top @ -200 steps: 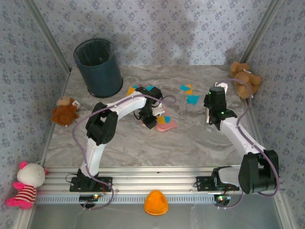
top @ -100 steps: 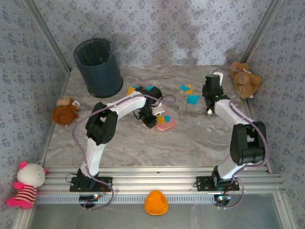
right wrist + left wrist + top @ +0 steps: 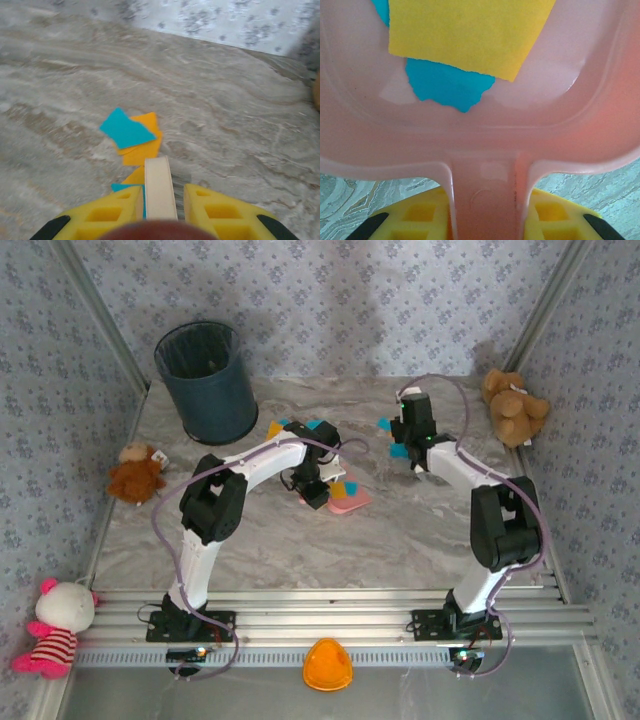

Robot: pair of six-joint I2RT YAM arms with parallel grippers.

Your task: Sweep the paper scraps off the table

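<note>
The left gripper [image 3: 487, 222] is clamped on the handle of the pink dustpan [image 3: 485, 125]. The bottom edge of the view cuts off its yellow fingers, so only their tips show on either side of the handle. In the pan just ahead of it lie two paper scraps [image 3: 465, 35], orange over blue, both cropped at the top.

The right gripper [image 3: 162, 206] is closed narrowly on a cream strip [image 3: 159, 185]. Only the strip's far end shows, and I cannot tell what tool it is. Just past the strip's tip, more scraps lie on the table [image 3: 240, 125], one blue piece partly hidden behind a finger.

From above, further scraps lie beyond the left gripper, toward the dark bin [image 3: 210, 405].
</note>
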